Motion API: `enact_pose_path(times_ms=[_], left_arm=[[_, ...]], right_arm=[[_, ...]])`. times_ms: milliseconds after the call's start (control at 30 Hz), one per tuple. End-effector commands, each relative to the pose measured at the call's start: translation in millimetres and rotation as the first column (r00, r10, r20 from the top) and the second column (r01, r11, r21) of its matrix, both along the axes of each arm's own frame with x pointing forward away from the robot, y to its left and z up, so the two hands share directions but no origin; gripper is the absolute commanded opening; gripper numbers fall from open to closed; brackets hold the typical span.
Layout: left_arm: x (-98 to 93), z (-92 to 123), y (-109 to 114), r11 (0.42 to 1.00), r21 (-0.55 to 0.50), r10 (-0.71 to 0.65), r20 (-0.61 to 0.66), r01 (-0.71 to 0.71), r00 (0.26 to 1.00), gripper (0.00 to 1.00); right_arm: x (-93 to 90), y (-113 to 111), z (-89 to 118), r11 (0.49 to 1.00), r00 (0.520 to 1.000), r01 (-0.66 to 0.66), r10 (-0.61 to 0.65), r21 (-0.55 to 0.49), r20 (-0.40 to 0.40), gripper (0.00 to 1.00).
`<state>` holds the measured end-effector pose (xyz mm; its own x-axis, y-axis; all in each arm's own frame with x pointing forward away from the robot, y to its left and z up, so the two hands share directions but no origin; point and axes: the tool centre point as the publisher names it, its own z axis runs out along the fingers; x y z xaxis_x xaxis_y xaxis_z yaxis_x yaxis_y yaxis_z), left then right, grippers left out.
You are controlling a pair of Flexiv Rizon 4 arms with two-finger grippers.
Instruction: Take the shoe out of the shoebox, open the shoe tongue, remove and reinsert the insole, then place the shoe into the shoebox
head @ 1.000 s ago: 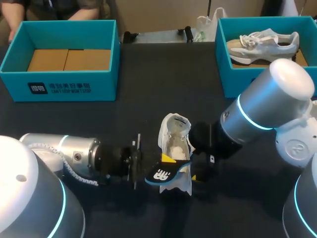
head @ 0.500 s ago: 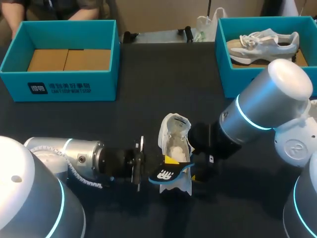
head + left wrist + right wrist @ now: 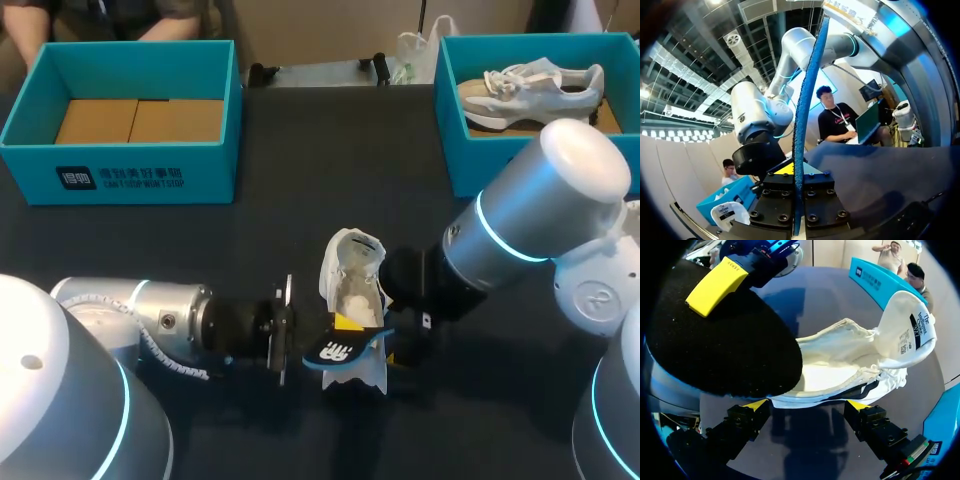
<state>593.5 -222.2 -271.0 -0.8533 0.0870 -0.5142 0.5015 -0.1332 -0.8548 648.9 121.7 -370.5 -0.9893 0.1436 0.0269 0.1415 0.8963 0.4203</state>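
The shoe (image 3: pixel 840 357) is white woven cloth, the insole (image 3: pixel 730 350) fuzzy black, the table (image 3: pixel 300 200) matt.

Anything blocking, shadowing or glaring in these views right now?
Head view: the light is even; the right arm hides one side of the white mesh shoe. Left wrist view: the blue-edged black insole, edge-on in the left gripper, splits the view down the middle. Right wrist view: the insole looms close and covers part of the shoe; a soft shadow lies under the shoe on the dark table.

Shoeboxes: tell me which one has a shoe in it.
The right box, at the table's far right, holds a pale shoe; the left box is empty, showing bare cardboard.
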Motion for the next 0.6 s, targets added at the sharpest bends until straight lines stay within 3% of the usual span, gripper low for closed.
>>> enact_pose_path(times_ms=[33,600], left_arm=[[3.0,-4,-3,1.000,-0.001,0.004,-0.005,-0.004,1.000,0.00],[15.8,-16,-2,1.000,-0.021,-0.016,-0.019,0.016,1.000,0.00]], right_arm=[[-1.3,1,-1,1.000,1.000,0.003,-0.003,-0.002,0.002,1.00],[-1.3,1,-1,1.000,1.000,0.003,-0.003,-0.002,0.002,1.00]])
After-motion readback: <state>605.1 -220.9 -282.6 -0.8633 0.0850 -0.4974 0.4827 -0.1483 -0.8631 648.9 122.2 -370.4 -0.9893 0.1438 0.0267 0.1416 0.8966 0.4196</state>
